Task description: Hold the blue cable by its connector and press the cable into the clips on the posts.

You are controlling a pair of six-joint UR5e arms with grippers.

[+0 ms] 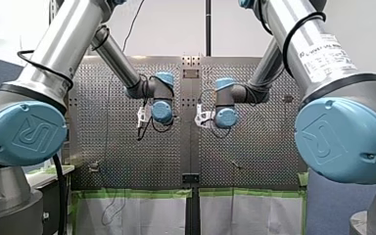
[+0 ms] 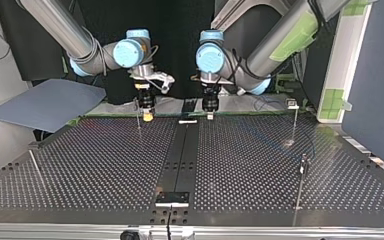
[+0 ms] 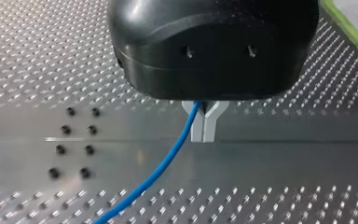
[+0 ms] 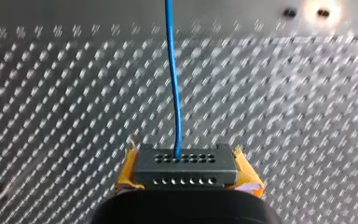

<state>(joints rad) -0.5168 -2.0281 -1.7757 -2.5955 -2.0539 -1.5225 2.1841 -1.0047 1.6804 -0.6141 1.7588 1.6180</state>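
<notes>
Right wrist view, connector (image 4: 186,171) clamped in pincer (image 4: 185,156), blue cable (image 4: 173,84) crossing table (image 4: 289,116)

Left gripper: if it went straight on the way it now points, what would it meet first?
Probably the smooth strip of the table: the left gripper, shut on the cable, points down at it. Nothing else shows in that line; the depth is unclear.

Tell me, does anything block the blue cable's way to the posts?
Nothing visible does. The right gripper holds the connector, and only bare table shows between the cable and the posts.
</notes>
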